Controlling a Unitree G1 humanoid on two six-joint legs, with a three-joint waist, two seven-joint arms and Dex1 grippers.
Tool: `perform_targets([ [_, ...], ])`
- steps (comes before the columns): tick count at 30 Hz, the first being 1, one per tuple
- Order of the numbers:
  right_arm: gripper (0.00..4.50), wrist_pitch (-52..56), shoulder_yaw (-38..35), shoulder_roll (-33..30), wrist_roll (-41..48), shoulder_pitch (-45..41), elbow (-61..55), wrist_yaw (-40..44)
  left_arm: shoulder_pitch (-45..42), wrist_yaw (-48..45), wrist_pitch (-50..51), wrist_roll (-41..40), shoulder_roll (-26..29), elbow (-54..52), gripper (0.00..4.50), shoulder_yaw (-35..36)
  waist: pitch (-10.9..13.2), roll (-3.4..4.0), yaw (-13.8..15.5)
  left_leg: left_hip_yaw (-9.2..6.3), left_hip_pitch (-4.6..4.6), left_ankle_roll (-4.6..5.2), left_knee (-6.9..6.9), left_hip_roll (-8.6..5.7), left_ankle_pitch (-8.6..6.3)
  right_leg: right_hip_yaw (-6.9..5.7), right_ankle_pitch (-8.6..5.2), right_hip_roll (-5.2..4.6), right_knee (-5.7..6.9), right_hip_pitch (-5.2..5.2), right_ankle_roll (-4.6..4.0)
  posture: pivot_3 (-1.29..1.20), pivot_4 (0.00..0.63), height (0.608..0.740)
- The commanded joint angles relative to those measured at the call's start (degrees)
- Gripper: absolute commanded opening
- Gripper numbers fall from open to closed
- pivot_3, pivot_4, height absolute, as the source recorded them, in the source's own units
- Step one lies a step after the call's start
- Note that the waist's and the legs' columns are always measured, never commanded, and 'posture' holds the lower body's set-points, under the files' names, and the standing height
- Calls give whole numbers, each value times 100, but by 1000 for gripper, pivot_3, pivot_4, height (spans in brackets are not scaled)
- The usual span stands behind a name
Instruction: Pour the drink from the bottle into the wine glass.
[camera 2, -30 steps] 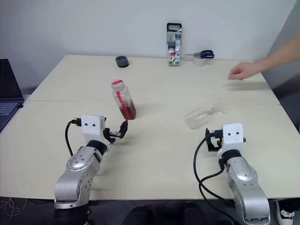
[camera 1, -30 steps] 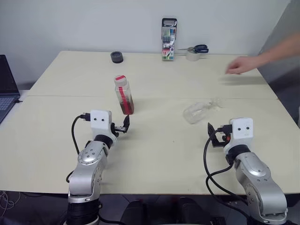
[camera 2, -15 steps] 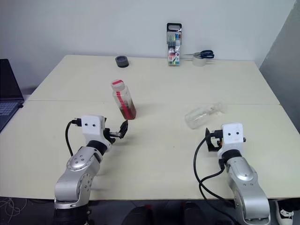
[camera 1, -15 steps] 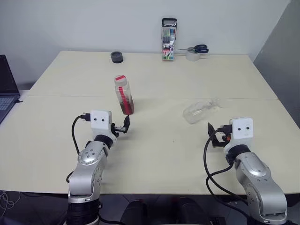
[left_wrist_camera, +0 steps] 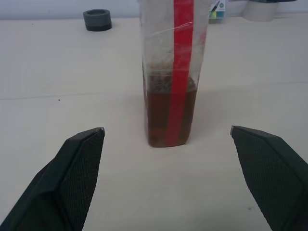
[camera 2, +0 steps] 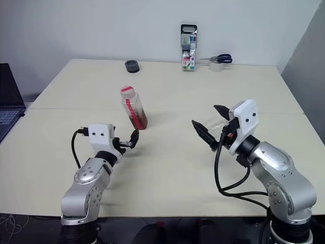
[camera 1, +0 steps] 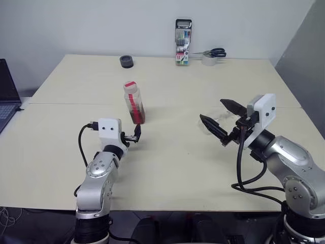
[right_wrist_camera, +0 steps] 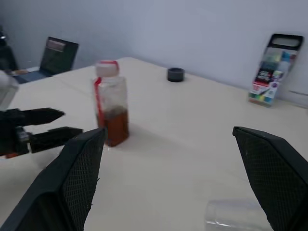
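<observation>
Since the earlier frames, our right gripper (camera 1: 219,119) has risen and swung left, fingers fully spread and empty, above the clear stemmed wine glass (camera 1: 213,123), which lies on its side at the right of the cream table (camera 1: 167,168). Our left gripper (left_wrist_camera: 166,144) hovers wide open and empty just near of the upright small clear plastic bottle (camera 1: 134,103) with white cap, red strip and amber drink (left_wrist_camera: 171,115). We judge the glass must be stood upright first; we grasp its bowl gently to prevent rolling.
</observation>
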Motion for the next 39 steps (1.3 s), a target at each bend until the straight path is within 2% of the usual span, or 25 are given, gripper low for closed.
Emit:
perform_targets([
  [1,4500,-11,55,-65,221,-171,25,60,-247,43,-262,160,55,43,4472,-89,0,0,3,1,0,0,2,-1,0,1,0,-2,0,0,0,0,150,740],
  [9,4500,-159,274,-106,247,-186,163,29,-620,39,-539,263,-24,304,4472,-316,0,0,6,2,-1,0,1,-2,0,2,0,-2,1,-2,0,0,150,740],
  [22,4500,-190,327,-94,352,-145,166,-56,-1454,195,-949,297,-62,1233,4472,-135,0,0,12,2,-1,0,2,-2,0,1,0,-2,2,-3,0,0,150,740],
  [32,4500,-166,396,-50,395,-65,72,-252,-2209,255,-1538,337,26,2361,4472,72,0,-1,13,2,-3,-1,2,-2,1,-1,0,-2,2,-4,0,0,150,740],
  [39,4500,-175,369,-85,427,-47,51,-374,-2391,120,-1779,278,61,2789,4472,74,1,-1,12,2,-3,-4,2,-1,2,-1,0,-3,1,-5,0,0,150,740],
])
